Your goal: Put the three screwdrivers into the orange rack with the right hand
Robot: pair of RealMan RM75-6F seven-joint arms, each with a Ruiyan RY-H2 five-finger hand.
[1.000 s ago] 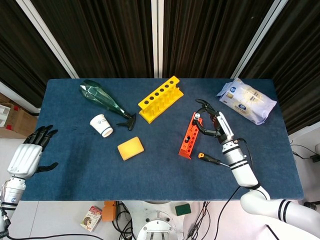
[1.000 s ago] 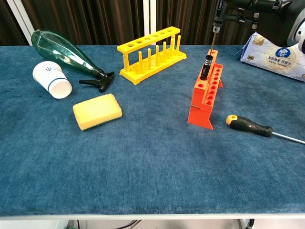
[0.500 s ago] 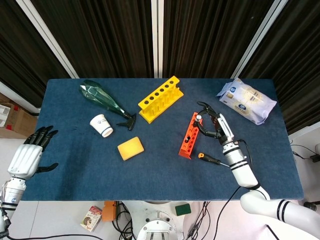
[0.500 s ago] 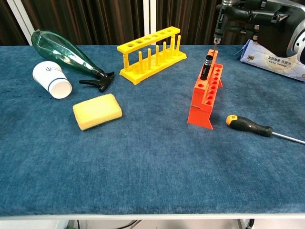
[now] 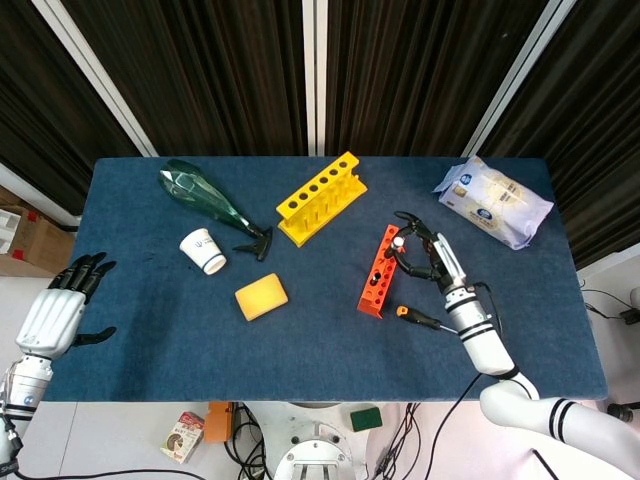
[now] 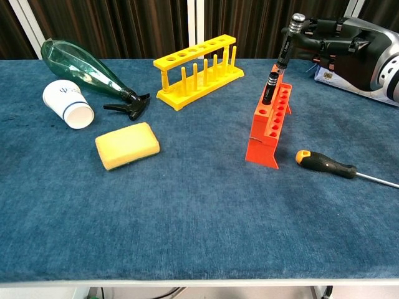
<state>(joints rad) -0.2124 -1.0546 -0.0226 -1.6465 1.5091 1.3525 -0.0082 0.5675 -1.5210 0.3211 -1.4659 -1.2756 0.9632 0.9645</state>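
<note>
The orange rack (image 6: 269, 124) (image 5: 378, 271) stands mid-table with one black screwdriver (image 6: 269, 88) upright in a hole near its middle. My right hand (image 6: 340, 43) (image 5: 432, 262) grips a second black screwdriver (image 6: 285, 47) by its handle, its tip down at the rack's far end. A third screwdriver (image 6: 327, 164) (image 5: 414, 316), black with an orange cap, lies on the cloth to the right of the rack. My left hand (image 5: 62, 300) hangs open off the table's left edge.
A yellow tube rack (image 6: 199, 70), a green spray bottle (image 6: 84, 65), a paper cup (image 6: 67, 104) and a yellow sponge (image 6: 127, 144) lie left of the orange rack. A white wipes pack (image 5: 493, 201) sits at the back right.
My right hand has come down with the held screwdriver, bringing its tip to the far end of the orange rack. The left hand stayed still.
</note>
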